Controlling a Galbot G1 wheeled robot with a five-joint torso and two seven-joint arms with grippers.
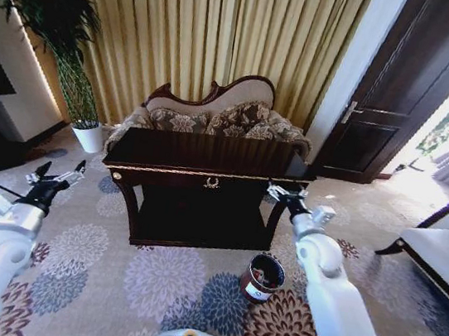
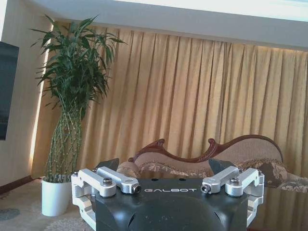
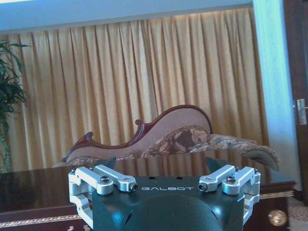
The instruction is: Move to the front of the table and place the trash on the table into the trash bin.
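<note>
Trash is nowhere to be made out on the table (image 1: 201, 155) dead ahead, the trash bin (image 1: 263, 277) sits on the carpet by its right leg, and both left gripper (image 1: 56, 177) and right gripper (image 1: 287, 196) hang spread wide and empty, seemingly readied for reaching.

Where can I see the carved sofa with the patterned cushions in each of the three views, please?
Head view: the sofa stands in the upper middle, directly behind the table.
Left wrist view: the sofa is seen in front of the curtain, with the potted plant off to one side.
Right wrist view: the sofa rises behind the table's glossy top.
Shared landmark: the gold pleated curtain behind the sofa.
</note>
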